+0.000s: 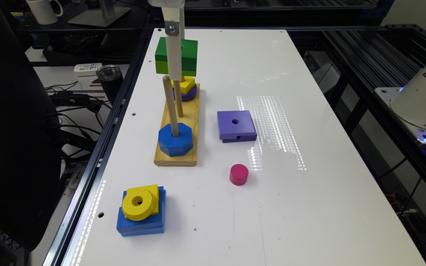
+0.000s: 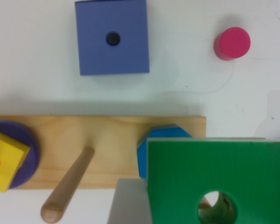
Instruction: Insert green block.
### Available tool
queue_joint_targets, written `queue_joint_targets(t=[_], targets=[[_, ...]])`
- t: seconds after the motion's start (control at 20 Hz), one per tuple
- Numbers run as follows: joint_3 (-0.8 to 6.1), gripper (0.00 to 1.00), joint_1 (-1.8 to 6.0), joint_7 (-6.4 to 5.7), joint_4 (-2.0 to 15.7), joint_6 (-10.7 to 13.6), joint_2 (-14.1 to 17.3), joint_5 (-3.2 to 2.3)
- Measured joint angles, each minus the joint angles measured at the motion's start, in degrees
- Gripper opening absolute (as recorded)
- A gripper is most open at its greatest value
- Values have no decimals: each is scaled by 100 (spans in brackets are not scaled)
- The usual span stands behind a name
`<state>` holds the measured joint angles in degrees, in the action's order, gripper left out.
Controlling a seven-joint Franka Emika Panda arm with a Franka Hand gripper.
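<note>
The green block (image 1: pixel 189 55), dark green over lime, hangs in the air above the wooden peg board (image 1: pixel 178 157). My gripper (image 1: pixel 175 74) is shut on it, and one white finger (image 2: pixel 128 203) presses its side. In the wrist view the green block (image 2: pixel 214 172) covers part of the blue octagon (image 2: pixel 164 133), and a tan peg tip shows through its centre hole. The blue octagon (image 1: pixel 175 139) sits on the near peg. The middle peg (image 1: pixel 179 99) is bare. The far peg carries a yellow square (image 1: pixel 187 84) on a purple disc (image 1: pixel 190 94).
A flat purple square (image 1: pixel 236 125) lies to the exterior view's right of the board, with a pink cylinder (image 1: pixel 239 174) nearer the front. A yellow ring (image 1: pixel 138 203) rests on blue blocks (image 1: pixel 141 223) at front left. The table's left edge (image 1: pixel 98 173) runs close to the board.
</note>
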<state>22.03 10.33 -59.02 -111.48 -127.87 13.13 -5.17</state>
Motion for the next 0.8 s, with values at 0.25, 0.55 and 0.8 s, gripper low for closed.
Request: queue_joint_targets(t=[0.25, 0.55, 0.8], targets=[[4, 0, -2, 0, 7, -55, 10, 0], [8, 0, -2, 0, 22, -137, 37, 0], [7, 0, -1, 0, 25, -173, 47, 0]])
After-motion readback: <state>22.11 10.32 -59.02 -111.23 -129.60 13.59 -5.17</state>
